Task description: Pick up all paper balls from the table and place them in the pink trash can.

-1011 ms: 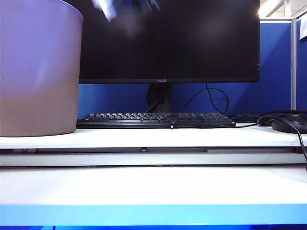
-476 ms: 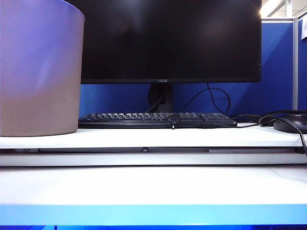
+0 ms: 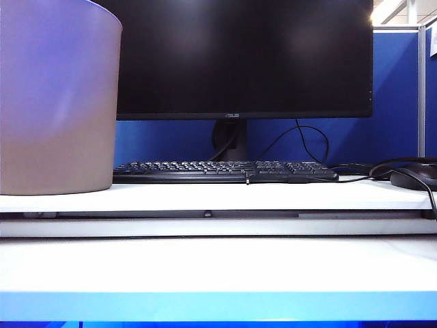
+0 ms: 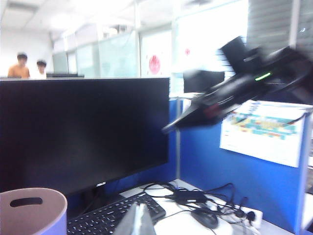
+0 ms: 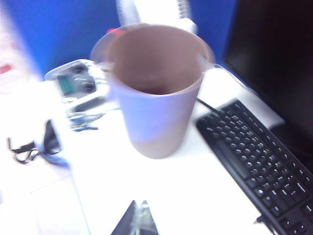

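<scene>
While raised, right pincer point(image 5: 138, 215) above pink trash can point(image 5: 156, 98)

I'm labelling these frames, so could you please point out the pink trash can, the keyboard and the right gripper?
pink trash can point(image 5: 156, 110): right wrist view, outer wall.
keyboard point(image 3: 225, 171): exterior view, key rows.
right gripper point(image 5: 139, 220): right wrist view, shut fingertips.

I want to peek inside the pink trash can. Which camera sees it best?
The right wrist view: it looks down into the pink trash can, mouth and body showing. The exterior view shows only its side; the left wrist view only its rim and handle hole.
</scene>
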Motion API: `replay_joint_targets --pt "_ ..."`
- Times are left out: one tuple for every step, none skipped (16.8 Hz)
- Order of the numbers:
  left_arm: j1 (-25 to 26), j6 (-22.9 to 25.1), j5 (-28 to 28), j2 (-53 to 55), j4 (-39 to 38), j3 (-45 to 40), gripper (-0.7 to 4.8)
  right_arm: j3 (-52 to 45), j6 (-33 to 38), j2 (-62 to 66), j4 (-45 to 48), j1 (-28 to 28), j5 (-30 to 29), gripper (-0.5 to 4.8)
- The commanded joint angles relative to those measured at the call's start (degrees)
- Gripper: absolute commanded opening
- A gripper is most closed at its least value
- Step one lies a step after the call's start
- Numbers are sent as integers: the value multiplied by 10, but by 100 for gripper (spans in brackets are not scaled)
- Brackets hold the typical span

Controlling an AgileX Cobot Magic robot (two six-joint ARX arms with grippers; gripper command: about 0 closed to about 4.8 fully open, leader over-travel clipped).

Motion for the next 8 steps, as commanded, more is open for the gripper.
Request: replay_joint_targets --pt "9 -17 -64 -31 -65 -1 -6 -62 -1 -110 10 8 0 -5" --pt "14 -18 -81 -42 -93 -1 -6 -94 13 -151 14 13 2 -5" --pt "15 -19 -100 -51 -118 -1 -6 -130 37 -196 19 13 16 -5" --pt "15 -24 -106 -56 -138 -1 -6 -166 75 -239 18 12 42 -5" --pt "15 -32 -106 -60 -155 -1 -6 -202 103 -280 9 12 61 -5" --pt "15 -31 -106 -61 -169 0 -6 -235 114 -318 5 12 66 -5" --pt "16 -31 -106 -61 -185 -1 -6 -268 136 -356 5 12 78 -5" --pt "19 -31 -106 -61 -199 -1 -6 -302 158 -394 5 12 98 -5"
